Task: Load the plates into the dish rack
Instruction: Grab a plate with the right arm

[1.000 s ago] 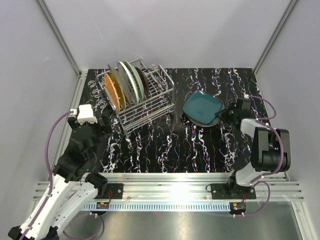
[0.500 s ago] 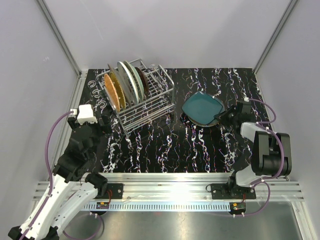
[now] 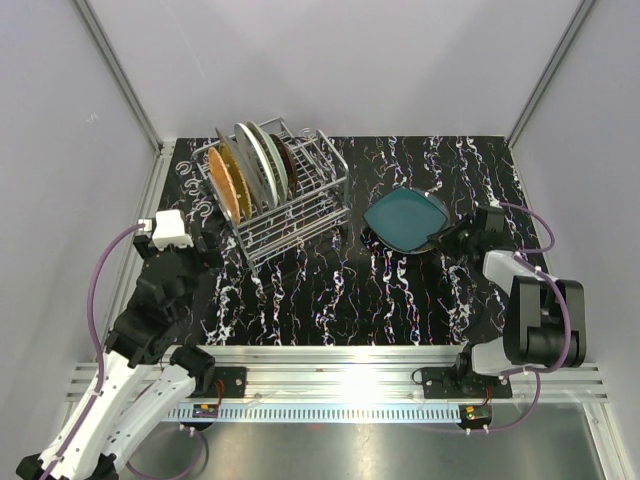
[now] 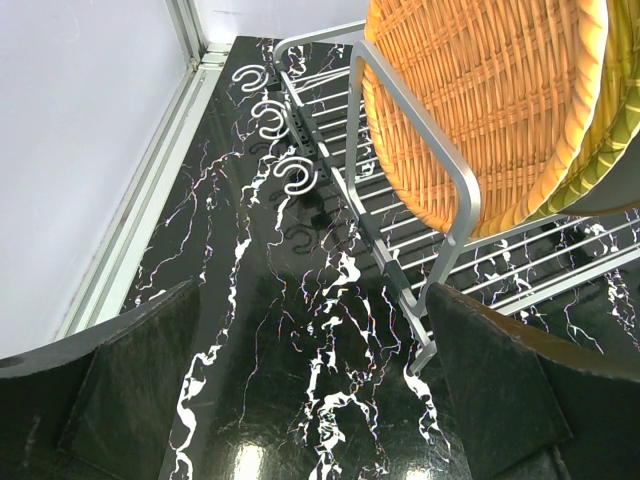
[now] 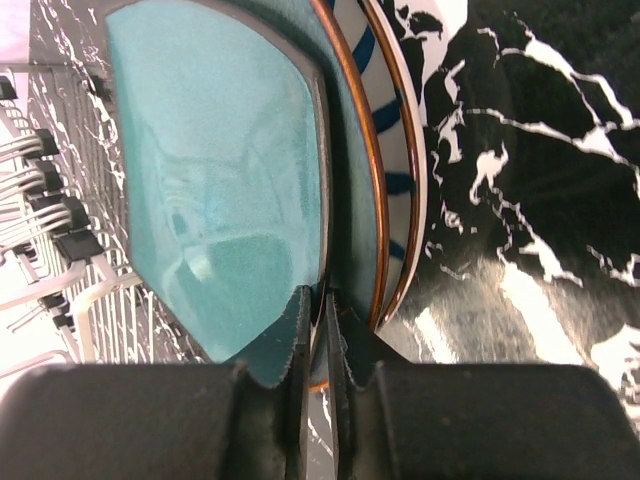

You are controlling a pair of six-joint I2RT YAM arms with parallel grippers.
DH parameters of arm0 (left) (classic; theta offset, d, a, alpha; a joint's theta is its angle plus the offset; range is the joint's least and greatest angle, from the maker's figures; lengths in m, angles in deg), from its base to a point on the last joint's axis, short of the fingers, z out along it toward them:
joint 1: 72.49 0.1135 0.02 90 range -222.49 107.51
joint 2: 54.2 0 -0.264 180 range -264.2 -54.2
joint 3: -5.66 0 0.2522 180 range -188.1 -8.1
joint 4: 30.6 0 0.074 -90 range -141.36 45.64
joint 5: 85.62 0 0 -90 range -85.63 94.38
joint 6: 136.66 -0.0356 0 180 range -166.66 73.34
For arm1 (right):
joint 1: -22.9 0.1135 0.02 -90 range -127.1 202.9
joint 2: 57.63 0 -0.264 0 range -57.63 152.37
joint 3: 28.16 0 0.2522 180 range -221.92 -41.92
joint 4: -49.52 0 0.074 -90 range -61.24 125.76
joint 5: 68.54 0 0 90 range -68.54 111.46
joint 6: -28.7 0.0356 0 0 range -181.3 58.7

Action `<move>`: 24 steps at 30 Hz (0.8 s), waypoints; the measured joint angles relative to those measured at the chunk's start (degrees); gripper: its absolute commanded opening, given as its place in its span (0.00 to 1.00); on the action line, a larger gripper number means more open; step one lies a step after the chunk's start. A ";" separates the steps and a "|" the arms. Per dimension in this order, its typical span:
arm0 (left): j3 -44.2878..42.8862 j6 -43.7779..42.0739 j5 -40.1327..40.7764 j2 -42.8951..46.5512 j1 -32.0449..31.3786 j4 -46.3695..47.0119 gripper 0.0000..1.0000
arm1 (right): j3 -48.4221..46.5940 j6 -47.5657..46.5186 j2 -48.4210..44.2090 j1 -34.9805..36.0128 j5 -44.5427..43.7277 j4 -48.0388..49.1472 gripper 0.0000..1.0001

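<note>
The silver wire dish rack (image 3: 318, 185) stands at the back left with several plates upright in it, an orange woven plate (image 3: 226, 182) foremost. In the left wrist view that orange plate (image 4: 480, 90) leans behind the rack's end rail (image 4: 462, 195). My left gripper (image 3: 207, 245) (image 4: 320, 400) hangs open just left of the rack, with only table between its fingers. My right gripper (image 3: 447, 237) (image 5: 318, 315) is shut on the near rim of a dark teal plate (image 3: 404, 219) (image 5: 220, 180). That plate lies tilted over a blue-striped plate (image 5: 398, 150) with a brown rim.
Three white hooks (image 4: 272, 120) stick out from the rack's left side. A metal frame rail (image 4: 150, 190) runs along the table's left edge. Dark marbled tabletop (image 3: 330, 290) lies between the rack, the plates and the arm bases.
My right wrist has shifted a little toward the near right and the teal plate has tipped slightly with it. The left arm has not moved.
</note>
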 measured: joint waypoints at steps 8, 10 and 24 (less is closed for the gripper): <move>0.00 0.02 -0.02 0.37 0.00 0.00 0.99 | 1.51 2.12 -8.15 -0.57 -1.95 -3.58 0.00; 0.00 0.02 -0.04 0.37 0.00 0.00 0.99 | 1.62 2.56 -9.62 -0.90 -2.05 -4.59 0.00; 0.00 0.02 -0.13 0.79 0.00 0.00 0.99 | 5.55 5.49 -15.96 -3.54 -2.93 -8.48 0.00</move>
